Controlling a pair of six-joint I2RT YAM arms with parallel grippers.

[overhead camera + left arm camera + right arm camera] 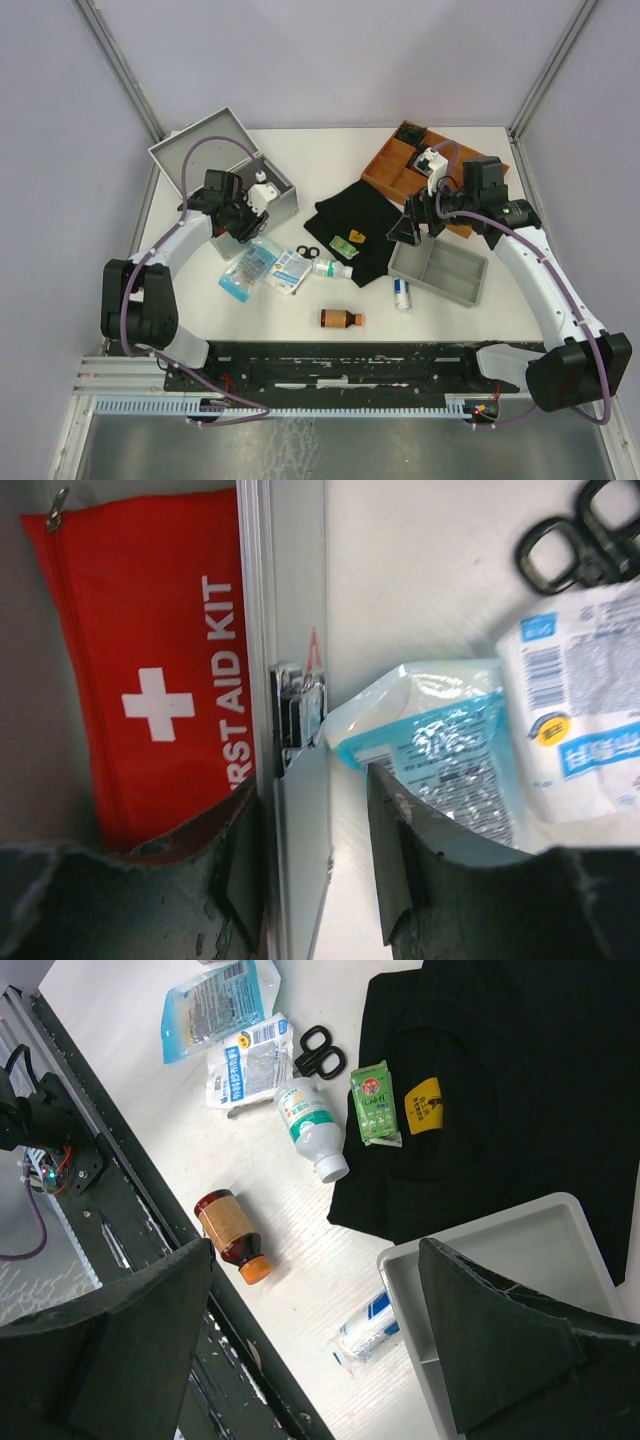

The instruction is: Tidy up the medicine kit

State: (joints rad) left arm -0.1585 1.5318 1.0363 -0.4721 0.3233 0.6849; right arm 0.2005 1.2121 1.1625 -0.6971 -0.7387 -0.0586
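The medicine kit (205,147), a silver-grey metal case, stands open at the back left with its lid tilted back. My left gripper (238,218) is at the case's front wall. In the left wrist view that wall (298,590), with its latch (299,708), runs between the jaws of the left gripper (315,870). One pad lies close against the wall on the inside and the outer finger stands apart from it. A red first aid pouch (150,670) lies inside the case. My right gripper (412,228) (315,1330) hangs wide open over the table with nothing between its fingers.
A blue-white packet (248,270) (440,750), a white gauze pack (288,268), black scissors (308,250), a white bottle (330,268), an amber bottle (340,319) and a bandage roll (402,293) lie in front. A black cloth (360,225), a grey tray (440,272) and a brown divided box (400,165) are to the right.
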